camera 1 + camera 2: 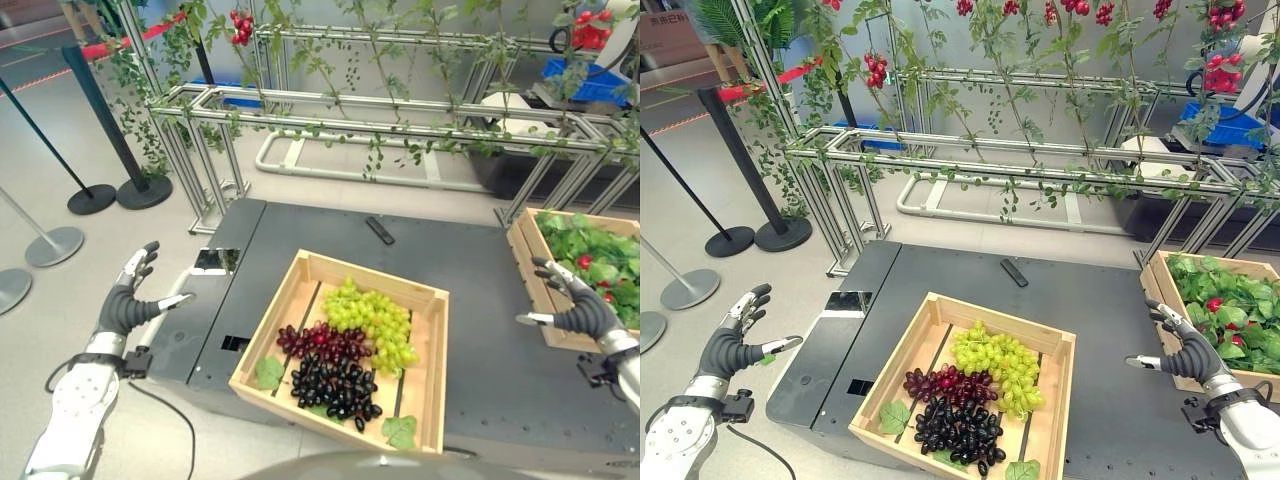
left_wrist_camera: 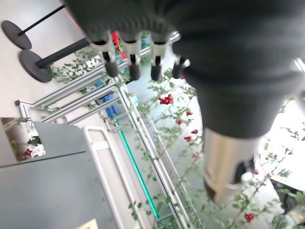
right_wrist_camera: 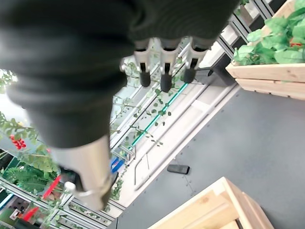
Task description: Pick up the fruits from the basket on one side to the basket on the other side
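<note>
Dark counter [image 1: 480, 300], wooden basket [image 1: 300, 275] at centre loaded with green grapes [image 1: 375, 322], red grapes [image 1: 322, 342] and black grapes [image 1: 335, 385], second basket [image 1: 528, 262] of leaves at right, left hand [image 1: 125, 300] raised off the counter's left edge, fingers spread, empty, right hand [image 1: 575, 305] by the leafy basket, fingers straight, empty

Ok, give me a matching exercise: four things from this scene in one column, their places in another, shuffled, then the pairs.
Things:
1. green grapes
2. black grapes
3. remote
4. left hand

Places:
A. near end of the centre crate
B. off the table's left edge, open, holding nothing
C. far right part of the centre crate
D. on the dark table top, beyond the centre crate

Pairs: 1-C, 2-A, 3-D, 4-B
</note>
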